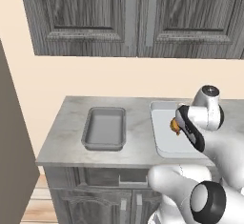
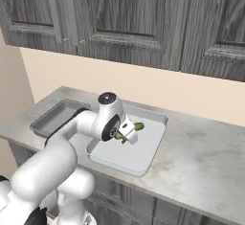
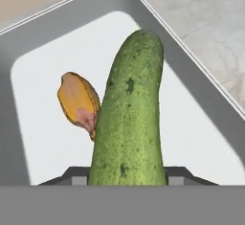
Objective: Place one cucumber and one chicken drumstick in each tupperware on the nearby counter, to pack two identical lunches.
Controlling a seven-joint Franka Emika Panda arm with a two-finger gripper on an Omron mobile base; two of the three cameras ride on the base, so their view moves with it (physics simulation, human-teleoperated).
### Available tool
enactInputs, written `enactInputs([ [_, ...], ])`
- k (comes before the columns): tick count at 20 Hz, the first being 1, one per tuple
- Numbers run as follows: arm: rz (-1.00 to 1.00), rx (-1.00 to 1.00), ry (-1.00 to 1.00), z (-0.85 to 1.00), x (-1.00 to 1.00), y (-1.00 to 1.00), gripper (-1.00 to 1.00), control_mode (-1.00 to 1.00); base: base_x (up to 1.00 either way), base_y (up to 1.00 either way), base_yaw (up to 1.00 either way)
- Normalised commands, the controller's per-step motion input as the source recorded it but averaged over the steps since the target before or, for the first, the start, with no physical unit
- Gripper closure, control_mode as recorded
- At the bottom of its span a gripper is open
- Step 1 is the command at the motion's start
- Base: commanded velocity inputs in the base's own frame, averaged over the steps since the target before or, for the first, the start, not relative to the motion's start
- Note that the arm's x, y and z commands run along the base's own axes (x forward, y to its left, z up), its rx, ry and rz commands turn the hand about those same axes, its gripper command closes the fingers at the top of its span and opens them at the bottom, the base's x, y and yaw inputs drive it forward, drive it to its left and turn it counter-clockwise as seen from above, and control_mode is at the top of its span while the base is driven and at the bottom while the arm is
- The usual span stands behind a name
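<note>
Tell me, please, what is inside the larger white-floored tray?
A golden-brown chicken drumstick is above, not in, the grey-rimmed, white-floored tray. The pincer holds a green cucumber above it, hiding part of the floor.

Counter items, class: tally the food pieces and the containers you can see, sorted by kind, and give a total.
Cucumber: 1, between the gripper fingers, over the larger tray
Chicken drumstick: 1, beside the cucumber, over the larger tray
Tupperware trays: 2, the larger white-floored one and the smaller grey one
Total: 4

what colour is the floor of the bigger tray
White, with a grey rim; the larger tray shows best in the hand view, beneath the cucumber.
</note>
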Motion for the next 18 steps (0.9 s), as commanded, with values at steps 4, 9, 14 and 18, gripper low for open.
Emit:
enactInputs([
  [4,-0.03,0.00,-0.08,-0.71,0.53,-0.22,1.00,-1.00,0.00,0.00,0.00],
  [9,0.00,0.00,-0.07,-0.28,0.48,-0.40,-1.00,-1.00,0.00,0.00,0.00],
  [14,0.00,0.01,-0.11,0.36,-0.18,-0.06,-1.00,-1.00,0.00,0.00,0.00],
  [18,0.00,0.00,-0.20,1.00,-0.46,0.01,-1.00,-1.00,0.00,0.00,0.00],
])
